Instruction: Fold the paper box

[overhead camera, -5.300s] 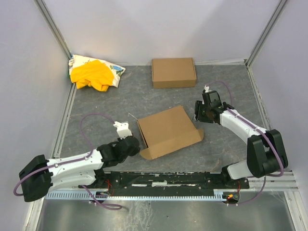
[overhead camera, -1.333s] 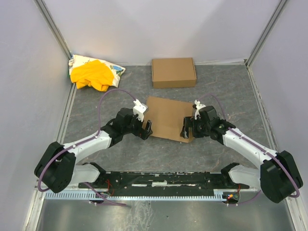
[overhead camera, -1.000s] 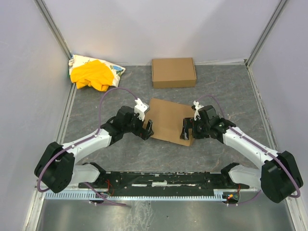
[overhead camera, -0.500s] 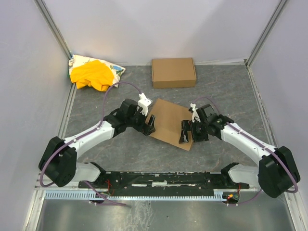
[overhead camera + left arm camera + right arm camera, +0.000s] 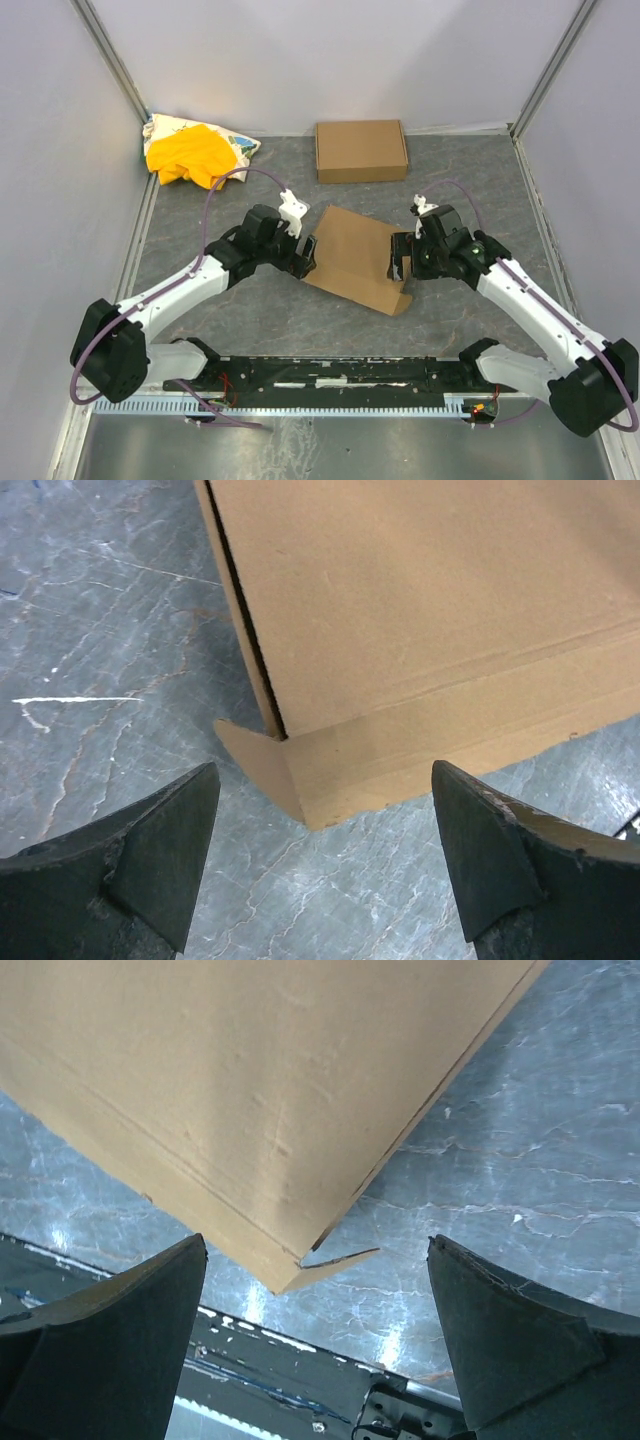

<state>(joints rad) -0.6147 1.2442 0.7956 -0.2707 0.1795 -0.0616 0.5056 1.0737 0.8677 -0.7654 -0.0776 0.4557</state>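
The paper box lies closed and flat mid-table, turned at an angle, a small tab poking out at its near right corner. My left gripper stands open at the box's left edge. In the left wrist view the box fills the top, and its corner with a small tab lies between the open left gripper's fingers without touching either. My right gripper is open at the box's right edge. The right wrist view shows the box corner and a thin loose tab between the right gripper's spread fingers.
A second flat brown box lies at the back centre. A yellow cloth bundle sits in the back left corner. Grey walls close in the left, right and back. The black base rail runs along the near edge.
The box has turned further, its near right corner swinging toward the rail. The right gripper drew back and up to the box's right edge; the left gripper shifted about as far.
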